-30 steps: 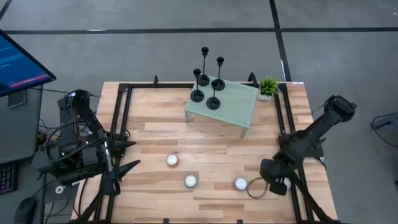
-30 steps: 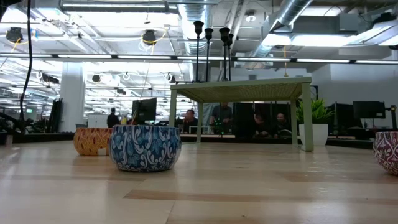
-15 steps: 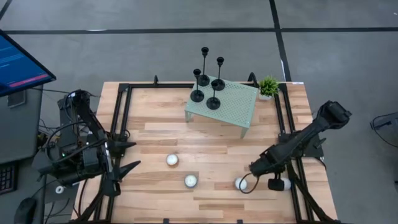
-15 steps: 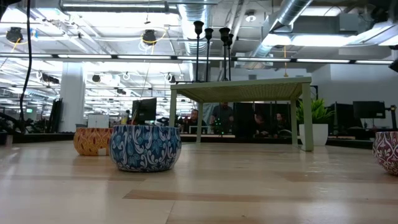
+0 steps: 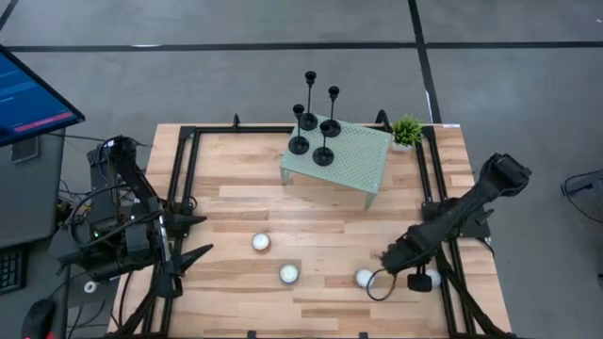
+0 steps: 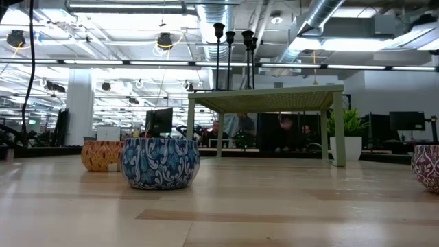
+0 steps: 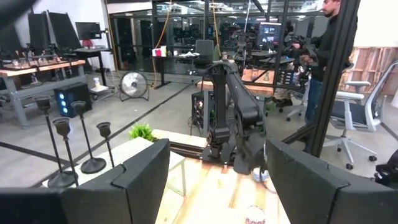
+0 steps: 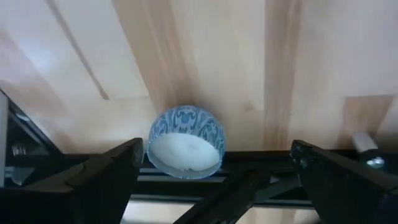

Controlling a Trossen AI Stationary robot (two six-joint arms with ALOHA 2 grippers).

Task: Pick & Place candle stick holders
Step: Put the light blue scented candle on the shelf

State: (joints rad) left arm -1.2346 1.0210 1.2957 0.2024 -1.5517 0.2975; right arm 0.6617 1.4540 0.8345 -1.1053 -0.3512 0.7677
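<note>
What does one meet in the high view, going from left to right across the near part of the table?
left gripper → first candle → second candle → third candle → right gripper → fourth candle

Four matte black candle stick holders stood upright, clustered at one corner of the pale green perforated stand; heights differed.

We note grey floor with dark seams around the wooden table. Behind: open ceiling with ducts and strip lights, glass partitions, desks, office chair, floor fan.
</note>
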